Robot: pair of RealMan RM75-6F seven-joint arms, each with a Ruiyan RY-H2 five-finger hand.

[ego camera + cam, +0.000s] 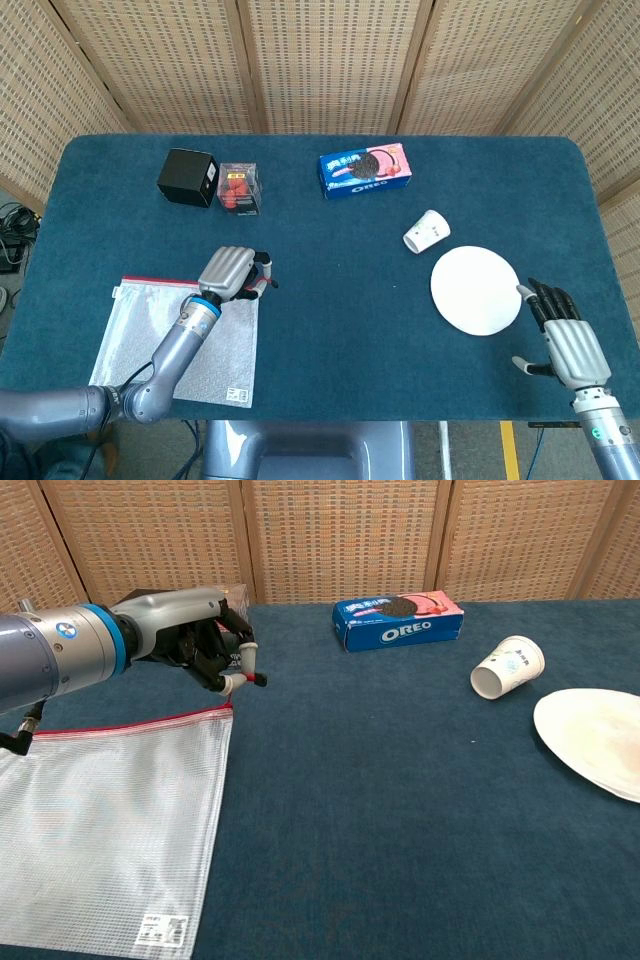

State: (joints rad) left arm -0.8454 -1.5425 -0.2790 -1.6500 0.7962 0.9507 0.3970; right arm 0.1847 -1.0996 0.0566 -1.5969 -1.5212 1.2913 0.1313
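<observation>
At table's left front, the mesh zip pouch [110, 820] is pinched at its red-zipper corner by the left hand [205, 640], lifting that corner. Right hand [568, 335] is moving, fingers spread, toward the white plate [476, 290].

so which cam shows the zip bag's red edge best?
Chest view: the zip bag fills the foreground, red edge running up to the left hand. Head view shows the bag small, and the arm crosses it.
</observation>
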